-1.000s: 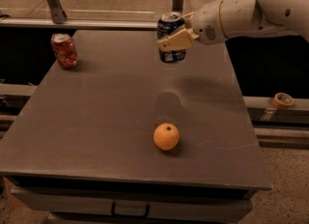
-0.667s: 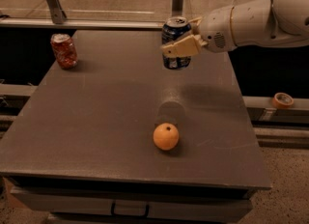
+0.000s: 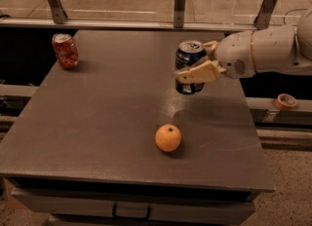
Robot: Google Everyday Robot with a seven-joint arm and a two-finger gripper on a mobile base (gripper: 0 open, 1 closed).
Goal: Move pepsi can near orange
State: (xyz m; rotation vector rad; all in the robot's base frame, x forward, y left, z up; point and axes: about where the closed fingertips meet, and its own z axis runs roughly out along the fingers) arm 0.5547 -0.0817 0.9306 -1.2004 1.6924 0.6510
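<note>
The pepsi can, dark blue with a silver top, is upright in the air above the right half of the grey table. My gripper comes in from the right and is shut on the can, one finger across its front. The orange, round with a small dark stem dot, lies on the table nearer the front, below and slightly left of the can. The can's shadow falls on the table just behind and to the right of the orange.
A dented red soda can stands at the table's back left corner. A metal rail with posts runs behind the table. A roll of tape lies on a ledge to the right. A drawer handle is below the front edge.
My gripper has carried the pepsi can forward and down, toward the orange. The orange and the red can have not moved.
</note>
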